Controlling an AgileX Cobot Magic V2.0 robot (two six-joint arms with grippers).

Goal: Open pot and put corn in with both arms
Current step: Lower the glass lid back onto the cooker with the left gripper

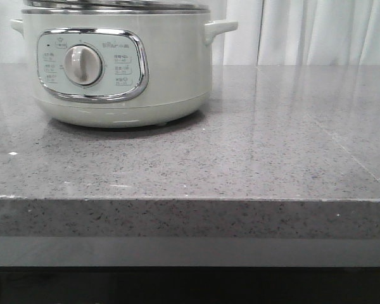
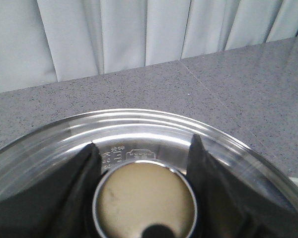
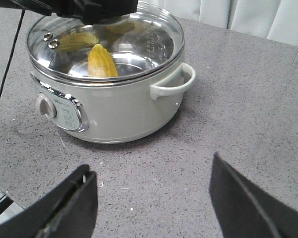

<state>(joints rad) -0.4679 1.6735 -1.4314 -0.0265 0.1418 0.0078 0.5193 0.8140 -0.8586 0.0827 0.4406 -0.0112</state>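
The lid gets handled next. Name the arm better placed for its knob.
Left. The left gripper straddles the knob of the lid, though contact is unclear. The right gripper hangs open and empty, apart from the pot.

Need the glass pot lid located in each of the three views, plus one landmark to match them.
Front view: only the edge of the clear glass lid shows at the top, on the pale grey-green cooker pot.
Left wrist view: the lid fills the lower half, its round knob between the left pincer fingers.
Right wrist view: lid upper left, yellow corn cob visible through it.
Shared landmark: speckled grey countertop.
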